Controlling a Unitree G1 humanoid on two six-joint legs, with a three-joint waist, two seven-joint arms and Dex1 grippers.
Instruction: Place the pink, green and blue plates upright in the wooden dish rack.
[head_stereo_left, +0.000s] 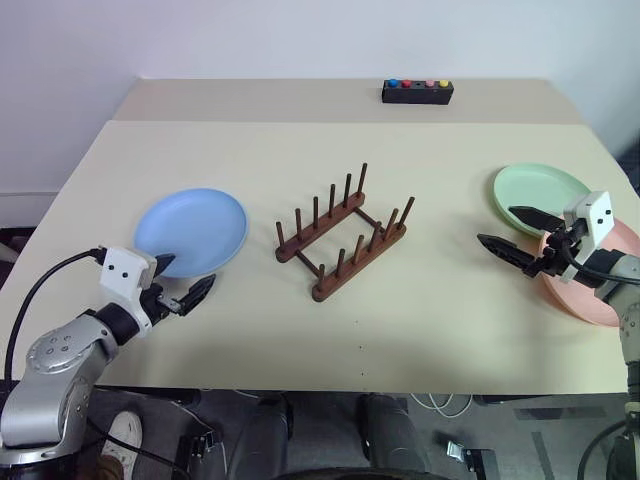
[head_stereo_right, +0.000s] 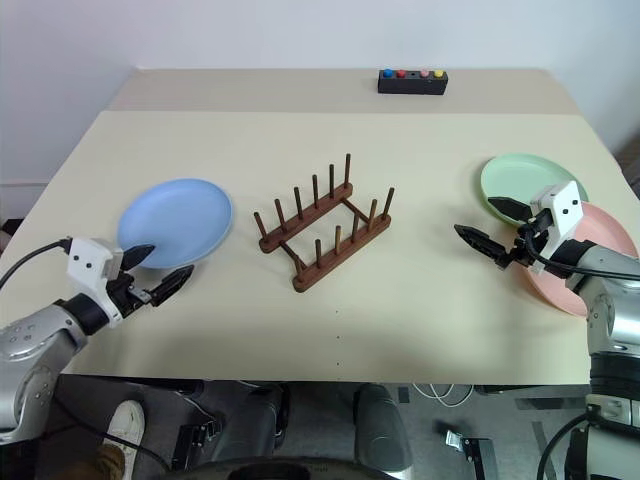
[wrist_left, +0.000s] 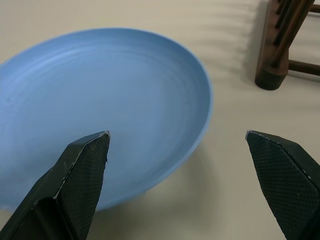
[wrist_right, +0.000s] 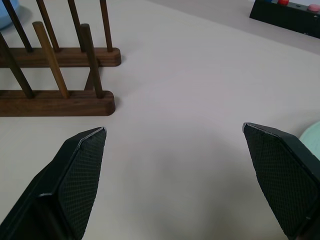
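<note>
no readable text, labels or numbers anywhere — plates, rack, table all unmarked.

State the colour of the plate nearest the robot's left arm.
Light blue; the plate shows best in the left wrist view.

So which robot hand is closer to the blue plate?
The left. Its gripper hovers open right at the near edge of the blue plate. The right gripper is far across the table, past the wooden dish rack, beside the green plate.
</note>
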